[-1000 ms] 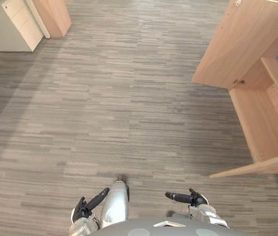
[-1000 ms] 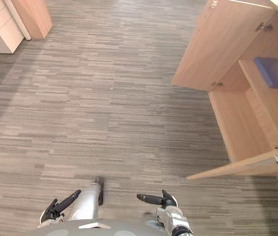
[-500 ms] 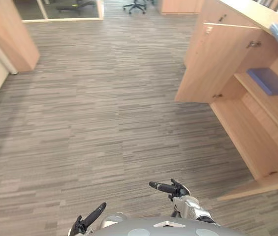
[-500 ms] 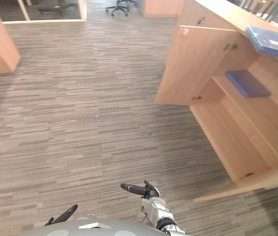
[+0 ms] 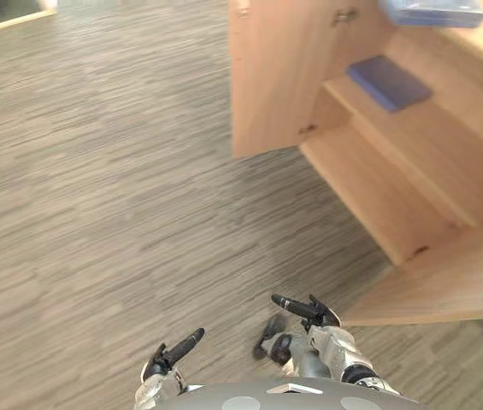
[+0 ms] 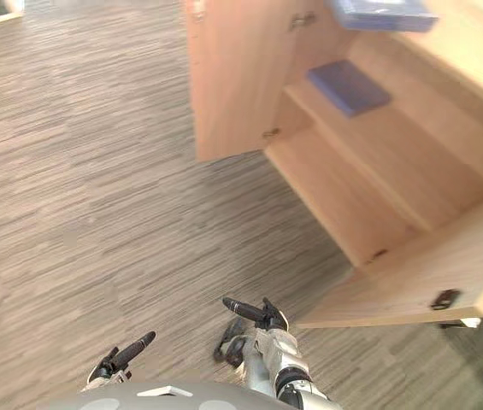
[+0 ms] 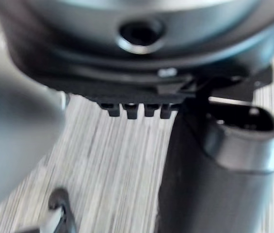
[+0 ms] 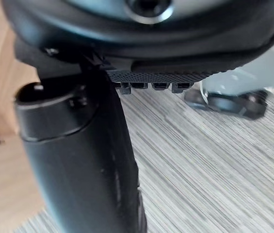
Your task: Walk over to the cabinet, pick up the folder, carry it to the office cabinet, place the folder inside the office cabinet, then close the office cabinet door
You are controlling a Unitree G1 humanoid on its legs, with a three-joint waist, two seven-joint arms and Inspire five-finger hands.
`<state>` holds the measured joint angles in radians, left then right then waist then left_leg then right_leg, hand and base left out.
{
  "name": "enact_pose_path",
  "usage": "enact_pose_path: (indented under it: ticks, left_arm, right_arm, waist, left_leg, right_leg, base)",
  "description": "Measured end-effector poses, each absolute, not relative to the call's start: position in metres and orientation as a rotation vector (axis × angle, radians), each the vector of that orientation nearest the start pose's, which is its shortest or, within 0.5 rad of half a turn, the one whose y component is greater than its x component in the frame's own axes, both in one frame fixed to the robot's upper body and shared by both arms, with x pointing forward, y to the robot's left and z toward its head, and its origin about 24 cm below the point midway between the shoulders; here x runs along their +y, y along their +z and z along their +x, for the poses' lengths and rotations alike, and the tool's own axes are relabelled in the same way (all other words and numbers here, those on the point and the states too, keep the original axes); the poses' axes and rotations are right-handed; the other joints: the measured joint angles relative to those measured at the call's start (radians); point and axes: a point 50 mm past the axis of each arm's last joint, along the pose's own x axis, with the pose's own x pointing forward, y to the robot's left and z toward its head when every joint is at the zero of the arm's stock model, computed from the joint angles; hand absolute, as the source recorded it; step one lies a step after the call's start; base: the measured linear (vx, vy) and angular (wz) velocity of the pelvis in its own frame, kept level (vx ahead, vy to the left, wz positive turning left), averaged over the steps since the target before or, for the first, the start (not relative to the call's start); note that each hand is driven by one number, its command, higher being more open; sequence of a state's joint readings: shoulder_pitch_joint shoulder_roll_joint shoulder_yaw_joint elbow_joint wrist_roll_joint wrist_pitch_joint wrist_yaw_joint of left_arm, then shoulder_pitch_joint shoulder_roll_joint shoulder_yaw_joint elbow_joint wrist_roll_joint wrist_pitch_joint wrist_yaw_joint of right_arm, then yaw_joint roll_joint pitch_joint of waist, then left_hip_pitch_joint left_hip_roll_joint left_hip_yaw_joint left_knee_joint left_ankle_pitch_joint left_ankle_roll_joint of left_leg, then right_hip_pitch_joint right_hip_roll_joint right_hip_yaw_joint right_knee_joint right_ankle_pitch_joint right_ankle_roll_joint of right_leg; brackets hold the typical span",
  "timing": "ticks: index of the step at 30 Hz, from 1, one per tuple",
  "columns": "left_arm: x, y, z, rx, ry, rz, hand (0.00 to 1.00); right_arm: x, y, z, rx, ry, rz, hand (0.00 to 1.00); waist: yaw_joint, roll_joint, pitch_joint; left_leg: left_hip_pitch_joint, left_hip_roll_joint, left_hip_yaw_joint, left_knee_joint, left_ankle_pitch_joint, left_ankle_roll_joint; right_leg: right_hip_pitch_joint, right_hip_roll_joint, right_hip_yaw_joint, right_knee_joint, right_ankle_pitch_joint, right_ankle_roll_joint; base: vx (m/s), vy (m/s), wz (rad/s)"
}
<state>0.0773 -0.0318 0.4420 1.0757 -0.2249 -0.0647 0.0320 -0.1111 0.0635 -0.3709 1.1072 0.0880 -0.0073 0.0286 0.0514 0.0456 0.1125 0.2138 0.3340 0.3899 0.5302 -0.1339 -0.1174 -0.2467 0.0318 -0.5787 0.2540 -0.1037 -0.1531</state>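
An open wooden office cabinet [image 5: 412, 137] stands ahead to the right, with both doors swung out. A light blue folder [image 5: 433, 12] lies on its top. A darker blue flat folder [image 5: 389, 83] rests on the upper shelf inside. The lower shelf [image 5: 369, 192] is bare. My left hand [image 5: 173, 354] hangs low near my body, fingers straight and holding nothing. My right hand [image 5: 303, 310] is also low, open and empty, a short way from the near door [image 5: 446, 286]. The left wrist view shows my left hand [image 7: 214, 170] over the floor, and my right hand [image 8: 78, 160] shows beside wood.
Grey striped carpet [image 5: 96, 188] spreads across the left and middle. The far door [image 5: 275, 77] stands out towards me on the cabinet's left side. The near door's edge juts over the floor at lower right.
The whole picture has swung, so the camera moved: the cabinet now sits nearer and more central. Both hands stay low and empty.
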Motion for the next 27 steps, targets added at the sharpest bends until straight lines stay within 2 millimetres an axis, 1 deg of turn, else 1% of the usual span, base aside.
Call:
enact_pose_path:
  ticks: [1,2,3,4,5,6,8,9,10,11,12,13,14,15,16,17,18,19,20,21,22,23,25,26,27]
  left_arm:
    - [0.194,-0.164,0.086,1.016,0.571,-0.425,1.0]
    - [0.191,-0.162,0.09,1.0,0.555,-0.426,1.0]
    - [0.19,-0.162,0.091,0.997,0.546,-0.421,1.0]
    - [0.192,-0.16,0.096,0.973,0.538,-0.409,1.0]
    - [0.193,-0.158,0.099,0.952,0.54,-0.405,1.0]
    - [0.193,-0.157,0.101,0.938,0.54,-0.403,1.0]
    - [0.195,-0.154,0.105,0.92,0.547,-0.398,1.0]
    - [0.194,-0.154,0.106,0.916,0.546,-0.399,1.0]
    - [0.193,-0.154,0.106,0.917,0.545,-0.401,1.0]
    - [0.192,-0.154,0.105,0.921,0.547,-0.402,1.0]
    - [0.19,-0.155,0.105,0.921,0.544,-0.404,1.0]
    - [0.19,-0.155,0.105,0.921,0.545,-0.405,1.0]
    - [0.19,-0.155,0.105,0.923,0.546,-0.406,1.0]
    - [0.189,-0.155,0.104,0.924,0.547,-0.408,1.0]
    - [0.188,-0.156,0.102,0.927,0.552,-0.413,1.0]
    - [0.188,-0.156,0.102,0.928,0.557,-0.417,1.0]
    - [0.193,-0.155,0.103,0.92,0.565,-0.41,1.0]
    - [0.197,-0.153,0.104,0.904,0.582,-0.409,1.0]
    - [0.2,-0.153,0.103,0.894,0.602,-0.414,1.0]
    - [0.2,-0.153,0.103,0.895,0.605,-0.415,1.0]
    - [0.199,-0.153,0.103,0.897,0.602,-0.415,1.0]
    - [0.199,-0.154,0.102,0.899,0.601,-0.414,1.0]
    - [0.197,-0.155,0.101,0.91,0.596,-0.413,1.0]
    - [0.196,-0.156,0.1,0.92,0.593,-0.414,1.0]
    - [0.195,-0.156,0.099,0.923,0.594,-0.415,1.0]
  right_arm:
    - [-0.165,-0.153,0.146,0.992,-0.302,0.35,1.0]
    - [-0.173,-0.155,0.14,1.007,-0.33,0.339,1.0]
    - [-0.177,-0.156,0.137,1.018,-0.349,0.346,1.0]
    - [-0.183,-0.157,0.131,1.034,-0.373,0.334,1.0]
    - [-0.188,-0.159,0.124,1.045,-0.401,0.331,1.0]
    - [-0.19,-0.159,0.121,1.048,-0.415,0.338,1.0]
    - [-0.189,-0.159,0.121,1.048,-0.415,0.336,1.0]
    - [-0.186,-0.159,0.122,1.042,-0.41,0.342,1.0]
    - [-0.185,-0.159,0.123,1.041,-0.408,0.343,1.0]
    - [-0.184,-0.159,0.123,1.041,-0.405,0.344,1.0]
    - [-0.185,-0.159,0.122,1.036,-0.408,0.342,1.0]
    - [-0.185,-0.159,0.121,1.035,-0.405,0.338,1.0]
    - [-0.185,-0.158,0.121,1.032,-0.397,0.33,1.0]
    - [-0.184,-0.158,0.122,1.027,-0.385,0.32,1.0]
    - [-0.183,-0.158,0.122,1.027,-0.37,0.308,1.0]
    - [-0.182,-0.158,0.122,1.029,-0.36,0.302,1.0]
    - [-0.176,-0.159,0.123,1.036,-0.34,0.303,1.0]
    - [-0.168,-0.159,0.124,1.039,-0.316,0.317,1.0]
    - [-0.157,-0.159,0.126,1.04,-0.289,0.339,1.0]
    - [-0.153,-0.159,0.127,1.039,-0.279,0.348,1.0]
    - [-0.15,-0.159,0.128,1.041,-0.26,0.355,1.0]
    - [-0.15,-0.159,0.127,1.045,-0.265,0.362,1.0]
    - [-0.153,-0.16,0.126,1.04,-0.305,0.396,1.0]
    - [-0.156,-0.16,0.125,1.038,-0.326,0.404,1.0]
    - [-0.157,-0.16,0.124,1.039,-0.33,0.4,1.0]
  waist:
    - [0.0,0.002,-0.002]
    - [-0.001,0.002,-0.001]
    - [0.0,0.0,0.0]
    - [0.0,-0.008,0.005]
    - [0.003,-0.015,0.009]
    - [0.003,-0.021,0.011]
    - [0.02,-0.029,0.018]
    - [0.029,-0.032,0.022]
    - [0.029,-0.029,0.027]
    - [0.028,-0.02,0.032]
    - [0.026,-0.018,0.033]
    - [0.026,-0.019,0.034]
    - [0.025,-0.018,0.034]
    - [0.025,-0.017,0.034]
    - [0.027,-0.013,0.033]
    - [0.027,-0.006,0.029]
    - [0.027,-0.021,0.036]
    - [0.032,-0.033,0.037]
    - [0.038,-0.047,0.036]
    - [0.038,-0.047,0.035]
    - [0.037,-0.046,0.032]
    - [0.037,-0.056,0.02]
    - [0.038,-0.051,0.013]
    - [0.038,-0.047,0.006]
    - [0.041,-0.046,0.004]
  left_leg:
    - [-0.077,0.013,-0.063,0.192,-0.019,0.029]
    - [-0.148,0.0,-0.131,0.313,-0.043,0.019]
    - [-0.172,-0.01,-0.154,0.343,-0.051,0.007]
    - [-0.221,-0.025,-0.175,0.379,-0.069,0.002]
    - [-0.27,-0.032,-0.181,0.396,-0.092,0.004]
    - [-0.295,-0.034,-0.18,0.391,-0.102,0.004]
    - [-0.377,-0.053,-0.202,0.346,-0.139,0.015]
    - [-0.414,-0.073,-0.233,0.271,-0.154,0.016]
    - [-0.427,-0.084,-0.251,0.228,-0.154,0.017]
    - [-0.444,-0.104,-0.3,0.131,-0.154,0.017]
    - [-0.454,-0.135,-0.35,0.033,-0.148,0.011]
    - [-0.454,-0.151,-0.375,-0.015,-0.141,0.01]
    - [-0.458,-0.17,-0.407,-0.08,-0.12,0.017]
    - [-0.456,-0.185,-0.439,-0.158,-0.083,0.018]
    - [-0.446,-0.187,-0.448,-0.225,-0.015,0.008]
    - [-0.433,-0.188,-0.435,-0.237,0.053,-0.006]
    - [-0.418,-0.199,-0.392,-0.236,0.111,0.002]
    - [-0.415,-0.205,-0.36,-0.23,0.093,0.018]
    - [-0.415,-0.206,-0.324,-0.197,0.064,0.032]
    - [-0.415,-0.206,-0.308,-0.177,0.048,0.041]
    - [-0.413,-0.21,-0.28,-0.149,0.021,0.056]
    - [-0.408,-0.223,-0.252,-0.153,0.012,0.069]
    - [-0.395,-0.249,-0.212,-0.185,0.012,0.081]
    - [-0.384,-0.271,-0.198,-0.215,0.02,0.095]
    - [-0.372,-0.282,-0.194,-0.236,0.026,0.103]
  right_leg:
    - [0.045,0.05,0.059,-0.053,0.001,-0.001]
    - [0.099,0.083,0.108,-0.1,0.007,0.005]
    - [0.127,0.095,0.137,-0.115,0.013,-0.001]
    - [0.189,0.113,0.195,-0.15,0.016,-0.005]
    - [0.251,0.119,0.243,-0.178,0.018,-0.005]
    - [0.277,0.12,0.268,-0.186,0.018,-0.005]
    - [0.336,0.114,0.368,-0.194,0.014,0.0]
    - [0.364,0.105,0.421,-0.205,0.008,0.011]
    - [0.376,0.102,0.447,-0.206,0.004,0.018]
    - [0.398,0.089,0.485,-0.205,-0.009,0.035]
    - [0.414,0.068,0.523,-0.203,-0.022,0.055]
    - [0.424,0.056,0.543,-0.203,-0.031,0.064]
    - [0.438,0.038,0.569,-0.201,-0.045,0.079]
    - [0.447,0.015,0.597,-0.193,-0.064,0.102]
    - [0.445,-0.004,0.625,-0.167,-0.093,0.129]
    - [0.443,-0.013,0.64,-0.15,-0.108,0.146]
    - [0.437,-0.043,0.654,-0.13,-0.12,0.168]
    - [0.428,-0.061,0.652,-0.125,-0.107,0.188]
    - [0.418,-0.077,0.651,-0.124,-0.089,0.198]
    - [0.416,-0.083,0.652,-0.129,-0.078,0.2]
    - [0.419,-0.099,0.66,-0.142,-0.06,0.211]
    - [0.417,-0.119,0.671,-0.159,-0.048,0.227]
    - [0.403,-0.155,0.685,-0.179,-0.025,0.243]
    - [0.394,-0.176,0.692,-0.187,-0.01,0.255]
    - [0.391,-0.188,0.694,-0.187,-0.006,0.259]
  base:
    - [0.42,-0.198,-1.46]
    - [0.43,-0.167,-1.45]
    - [0.44,-0.116,-1.34]
    - [0.44,-0.058,-1.26]
    - [0.43,-0.04,-1.19]
    - [0.4,0.001,-1.3]
    - [0.34,0.079,-1.53]
    - [0.31,0.159,-1.42]
    - [0.35,0.247,-1.37]
    - [0.25,0.278,-1.05]
    - [0.24,0.303,-0.95]
    - [0.19,0.276,-0.72]
    - [0.25,0.381,-0.62]
    - [0.32,0.468,-0.73]
    - [0.33,0.471,-0.67]
    - [0.3,0.409,-0.68]
    - [0.29,0.377,-0.64]
    - [0.32,0.419,-0.85]
    - [0.2,0.253,-0.74]
    - [0.17,0.241,-0.75]
    - [0.15,0.27,-0.59]
    - [0.17,0.317,-0.54]
    - [0.1,0.243,-0.46]
    - [0.07,0.189,-0.39]
    - [0.05,0.162,-0.23]
